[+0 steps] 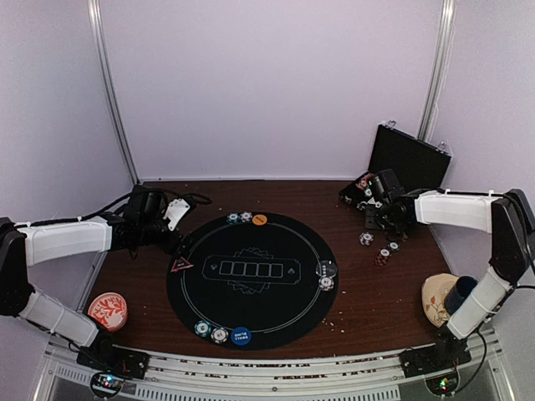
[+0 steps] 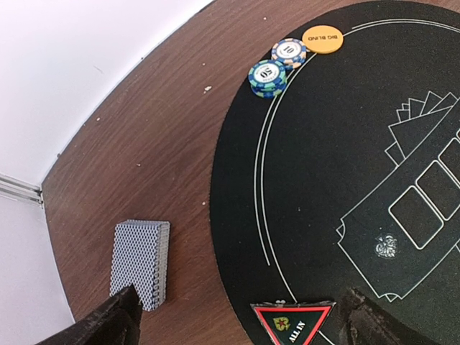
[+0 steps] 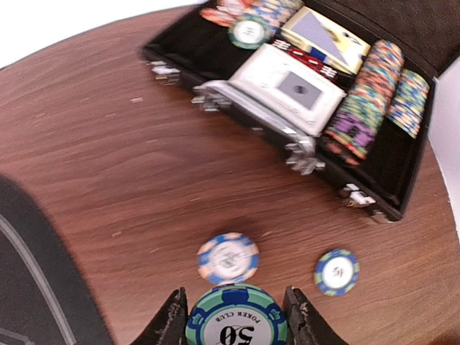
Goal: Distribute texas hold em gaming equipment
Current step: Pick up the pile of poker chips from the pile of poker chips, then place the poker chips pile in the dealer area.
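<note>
My right gripper (image 3: 236, 321) is shut on a green-and-blue "50" poker chip (image 3: 236, 322), held above the wood just in front of the open chip case (image 3: 392, 194). Below it lie a blue-and-orange chip (image 3: 228, 257) and a blue-green chip (image 3: 336, 272). My left gripper (image 2: 244, 320) hangs open over the mat's left edge, holding nothing. The red triangle marker (image 2: 292, 323) lies between its fingers. The grey-blue card deck (image 2: 140, 262) rests by the left finger (image 2: 118, 320). Two chips (image 2: 268, 76) and the orange button (image 2: 321, 39) sit at the mat's far rim.
The round black mat (image 1: 251, 280) also carries two chips and a blue button (image 1: 241, 336) at its near rim, plus a black button (image 1: 326, 269) and a chip on the right. A red-and-white dish (image 1: 108, 310) sits near left. A dark blue cup (image 1: 460, 294) stands near right.
</note>
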`<state>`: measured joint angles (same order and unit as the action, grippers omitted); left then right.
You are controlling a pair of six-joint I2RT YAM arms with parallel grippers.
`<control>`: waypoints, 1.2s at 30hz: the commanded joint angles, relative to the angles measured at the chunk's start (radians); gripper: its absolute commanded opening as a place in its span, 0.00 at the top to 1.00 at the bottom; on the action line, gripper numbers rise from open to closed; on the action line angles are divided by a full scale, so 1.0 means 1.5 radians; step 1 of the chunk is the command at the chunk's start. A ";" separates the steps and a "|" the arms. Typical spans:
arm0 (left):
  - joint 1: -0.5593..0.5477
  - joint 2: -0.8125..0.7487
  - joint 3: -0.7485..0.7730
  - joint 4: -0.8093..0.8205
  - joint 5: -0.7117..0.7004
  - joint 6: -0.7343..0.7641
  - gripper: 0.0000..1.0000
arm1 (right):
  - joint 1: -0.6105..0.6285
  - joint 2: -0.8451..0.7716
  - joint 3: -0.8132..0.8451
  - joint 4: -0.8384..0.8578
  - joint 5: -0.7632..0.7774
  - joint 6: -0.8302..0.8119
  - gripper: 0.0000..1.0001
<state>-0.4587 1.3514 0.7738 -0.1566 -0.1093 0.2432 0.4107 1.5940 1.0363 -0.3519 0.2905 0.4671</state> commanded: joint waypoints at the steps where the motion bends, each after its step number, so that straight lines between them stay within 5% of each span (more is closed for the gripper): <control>1: 0.004 0.006 -0.002 0.031 -0.002 -0.007 0.02 | 0.084 -0.038 0.021 -0.042 0.038 -0.005 0.70; 17: 0.003 0.015 -0.001 0.032 -0.006 -0.006 0.02 | 0.432 0.006 -0.013 -0.055 0.086 0.114 0.69; 36: 0.003 0.014 -0.001 0.032 -0.006 -0.006 0.02 | 0.517 -0.005 -0.174 0.014 0.085 0.255 0.69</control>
<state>-0.4587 1.3678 0.7738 -0.1535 -0.1131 0.2432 1.1778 1.6005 0.7891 -0.3813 0.3862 0.8112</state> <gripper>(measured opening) 0.978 0.411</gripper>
